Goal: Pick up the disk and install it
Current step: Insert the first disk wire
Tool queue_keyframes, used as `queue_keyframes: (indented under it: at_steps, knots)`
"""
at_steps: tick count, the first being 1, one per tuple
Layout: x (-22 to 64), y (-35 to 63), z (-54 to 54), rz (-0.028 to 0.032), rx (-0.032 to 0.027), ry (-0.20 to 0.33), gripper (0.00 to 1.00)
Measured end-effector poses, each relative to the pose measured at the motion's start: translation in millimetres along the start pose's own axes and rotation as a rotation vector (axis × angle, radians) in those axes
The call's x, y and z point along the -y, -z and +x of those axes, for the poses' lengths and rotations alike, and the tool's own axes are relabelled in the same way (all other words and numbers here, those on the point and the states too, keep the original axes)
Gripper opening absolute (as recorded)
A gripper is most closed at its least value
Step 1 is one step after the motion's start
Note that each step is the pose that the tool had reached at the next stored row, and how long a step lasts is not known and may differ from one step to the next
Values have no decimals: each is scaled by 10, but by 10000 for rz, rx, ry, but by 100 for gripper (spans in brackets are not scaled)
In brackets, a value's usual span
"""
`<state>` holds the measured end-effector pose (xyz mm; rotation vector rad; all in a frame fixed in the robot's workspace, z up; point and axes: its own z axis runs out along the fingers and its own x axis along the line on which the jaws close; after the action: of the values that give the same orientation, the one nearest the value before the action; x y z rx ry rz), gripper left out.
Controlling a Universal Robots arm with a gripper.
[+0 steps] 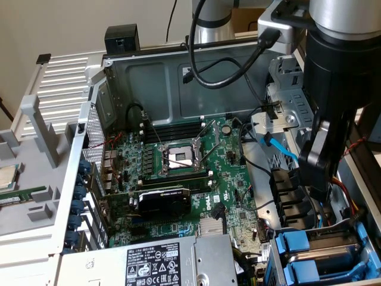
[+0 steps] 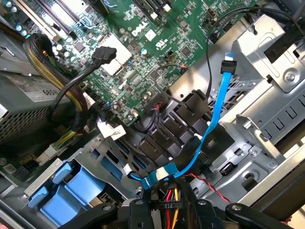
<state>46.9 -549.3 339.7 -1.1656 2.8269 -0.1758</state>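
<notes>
Wrist view shows fingers (image 2: 137,213) part-open, empty; exterior view sets them near blue carriers (image 1: 294,243)

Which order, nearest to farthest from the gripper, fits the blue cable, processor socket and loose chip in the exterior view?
1. Blue cable, beside the gripper, toward the exterior view's left.
2. Processor socket, near the view's centre.
3. Loose chip, at the exterior view's far left edge.
</notes>
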Motion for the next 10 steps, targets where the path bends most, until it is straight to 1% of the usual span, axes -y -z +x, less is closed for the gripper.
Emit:
queue_keyframes:
  at_steps: [2, 4, 10]
  knots:
    - [0, 0, 0, 39, -45, -61, 35]
    - [0, 0, 0, 61, -73, -123, 35]
    - [-2, 1, 0, 67, -92, -265, 35]
